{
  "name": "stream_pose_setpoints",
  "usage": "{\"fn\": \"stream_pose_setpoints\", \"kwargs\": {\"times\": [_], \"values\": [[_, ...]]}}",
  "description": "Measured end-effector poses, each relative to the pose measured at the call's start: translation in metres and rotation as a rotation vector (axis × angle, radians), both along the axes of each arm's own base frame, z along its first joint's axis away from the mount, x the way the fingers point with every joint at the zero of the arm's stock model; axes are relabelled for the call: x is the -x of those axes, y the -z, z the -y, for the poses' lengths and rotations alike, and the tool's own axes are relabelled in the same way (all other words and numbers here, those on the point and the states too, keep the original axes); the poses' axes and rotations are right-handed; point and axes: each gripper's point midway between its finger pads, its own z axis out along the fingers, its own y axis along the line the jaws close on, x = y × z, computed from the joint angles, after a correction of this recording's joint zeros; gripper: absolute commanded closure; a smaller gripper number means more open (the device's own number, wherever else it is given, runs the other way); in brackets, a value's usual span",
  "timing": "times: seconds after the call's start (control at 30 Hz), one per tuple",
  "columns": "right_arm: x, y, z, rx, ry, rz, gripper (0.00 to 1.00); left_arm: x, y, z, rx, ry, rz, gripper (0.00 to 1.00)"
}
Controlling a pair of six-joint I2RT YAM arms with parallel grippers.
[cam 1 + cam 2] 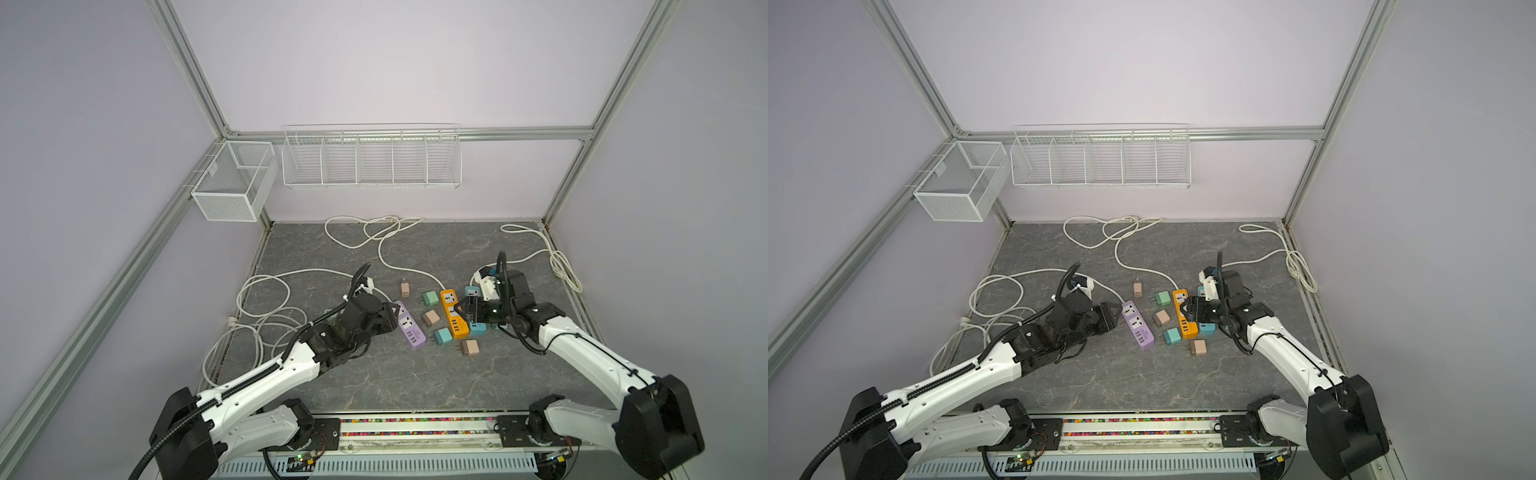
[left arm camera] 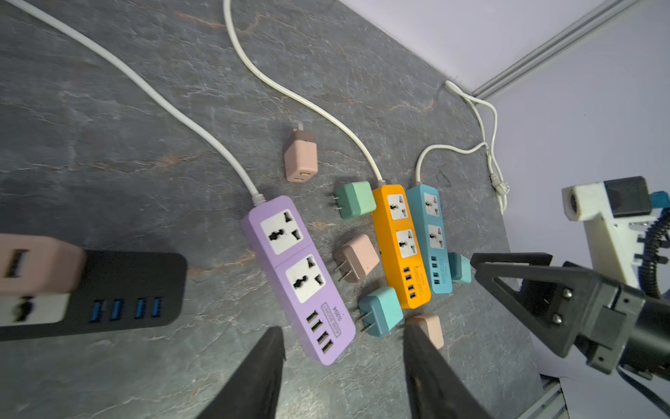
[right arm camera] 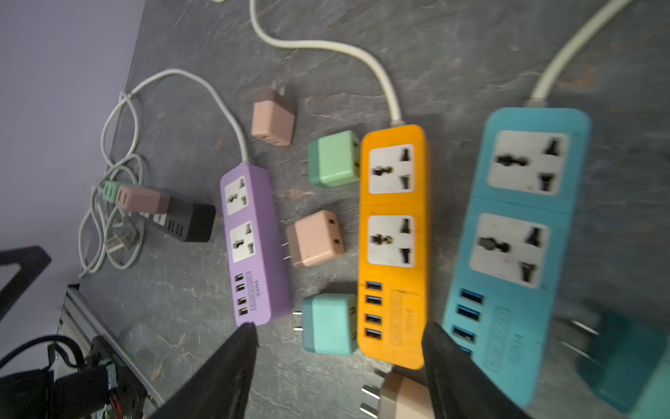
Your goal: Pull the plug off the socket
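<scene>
The purple power strip (image 2: 297, 279) bears "9204" beside its USB ports (image 2: 321, 332) — barely legible.

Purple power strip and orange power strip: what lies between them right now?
Three loose adapters lie in that gap, prongs bare: a green adapter, a pink adapter and a teal adapter. The left wrist view shows them clearly.

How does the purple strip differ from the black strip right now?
The purple strip has both sockets empty; the black strip holds a pink plug. The purple strip's USB ports look green, the black strip's blue. Both lie flat and have four USB ports.
</scene>
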Motion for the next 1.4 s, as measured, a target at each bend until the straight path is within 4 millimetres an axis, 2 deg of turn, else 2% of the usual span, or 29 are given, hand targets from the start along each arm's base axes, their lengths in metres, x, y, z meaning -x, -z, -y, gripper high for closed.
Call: {"fn": "stream_pose_setpoints", "kwargs": {"times": [0.2, 0.4, 0.5, 0.67, 0.9, 1.07, 1.4], "values": [[0.017, 0.013, -0.068, 0.076, -0.232, 0.024, 0.24, 0.005, 0.009, -0.039, -0.045, -0.066, -0.019, 0.43], [0.022, 0.017, -0.131, 0.134, -0.408, 0.095, 0.23, 0.014, 0.023, -0.063, -0.093, -0.109, -0.053, 0.40], [0.024, 0.021, -0.160, 0.162, -0.480, 0.132, 0.23, 0.018, 0.034, -0.076, -0.118, -0.140, -0.079, 0.39], [0.026, 0.037, -0.196, 0.221, -0.574, 0.180, 0.22, 0.025, 0.045, -0.095, -0.137, -0.195, -0.107, 0.38], [0.015, 0.060, -0.223, 0.280, -0.641, 0.206, 0.21, 0.033, 0.043, -0.115, -0.126, -0.264, -0.099, 0.36], [0.011, 0.070, -0.239, 0.301, -0.693, 0.229, 0.21, 0.038, 0.044, -0.126, -0.124, -0.304, -0.099, 0.35], [0.006, 0.084, -0.263, 0.333, -0.774, 0.251, 0.20, 0.041, 0.049, -0.135, -0.135, -0.339, -0.109, 0.34]]}}
